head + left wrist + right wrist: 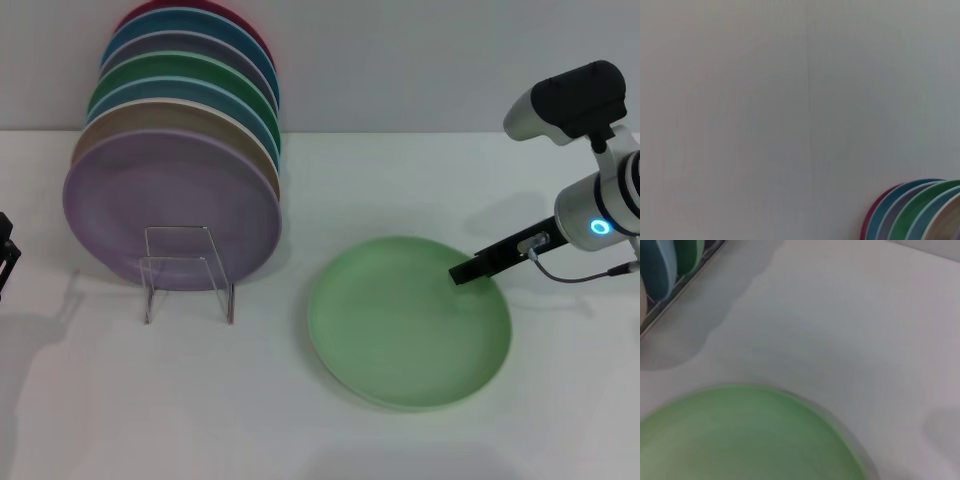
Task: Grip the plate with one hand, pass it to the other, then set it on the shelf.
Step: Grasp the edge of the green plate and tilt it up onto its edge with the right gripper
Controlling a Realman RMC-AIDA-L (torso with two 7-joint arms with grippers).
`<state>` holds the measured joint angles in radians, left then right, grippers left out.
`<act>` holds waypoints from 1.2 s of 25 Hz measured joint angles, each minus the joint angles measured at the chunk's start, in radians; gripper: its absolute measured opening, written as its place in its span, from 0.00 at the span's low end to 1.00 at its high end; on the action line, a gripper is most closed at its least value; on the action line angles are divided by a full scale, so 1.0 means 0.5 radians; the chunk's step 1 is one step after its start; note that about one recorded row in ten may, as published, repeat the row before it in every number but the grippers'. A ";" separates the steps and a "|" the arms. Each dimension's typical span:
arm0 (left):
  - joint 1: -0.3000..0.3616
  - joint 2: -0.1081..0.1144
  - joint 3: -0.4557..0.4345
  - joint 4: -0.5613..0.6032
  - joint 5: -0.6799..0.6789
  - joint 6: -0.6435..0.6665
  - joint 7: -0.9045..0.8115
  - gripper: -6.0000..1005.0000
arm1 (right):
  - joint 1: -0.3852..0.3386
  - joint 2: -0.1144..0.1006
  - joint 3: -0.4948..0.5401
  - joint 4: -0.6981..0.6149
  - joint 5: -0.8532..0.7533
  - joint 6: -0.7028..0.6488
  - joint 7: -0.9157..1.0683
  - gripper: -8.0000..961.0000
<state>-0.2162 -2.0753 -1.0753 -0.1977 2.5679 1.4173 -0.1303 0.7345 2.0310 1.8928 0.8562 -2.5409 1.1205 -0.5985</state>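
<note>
The light-green plate point(405, 325) lies flat on the white table, right of the middle. It also fills the lower part of the right wrist view point(740, 440). My right gripper point(467, 271), on the arm with the blue ring, reaches in from the right, its black tip just over the plate's right rim. My left gripper point(5, 255) sits at the far left edge, barely in view and far from the plate. The shelf is a metal wire rack point(187, 272) at the back left.
Several coloured plates point(175, 170) stand on edge in the rack, a purple one in front. Their tops show in the left wrist view point(920, 212) against a blank wall. Their edges show in the right wrist view point(665, 265).
</note>
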 joint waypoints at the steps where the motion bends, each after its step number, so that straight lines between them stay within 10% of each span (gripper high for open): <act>1: 0.000 0.000 0.000 0.000 0.000 0.000 0.000 0.86 | 0.000 0.001 0.000 0.001 0.004 -0.005 -0.006 0.79; 24: -0.025 0.004 0.000 -0.016 0.000 -0.047 0.003 0.86 | -0.016 0.012 0.017 -0.018 0.133 -0.006 -0.100 0.03; 30: -0.018 0.003 0.000 -0.019 0.002 0.005 0.003 0.86 | -0.119 0.014 0.031 0.165 0.227 0.066 -0.134 0.03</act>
<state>-0.2254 -2.0736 -1.0753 -0.2071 2.5690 1.4196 -0.1288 0.6748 2.0381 1.9084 0.9387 -2.4272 1.1535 -0.6655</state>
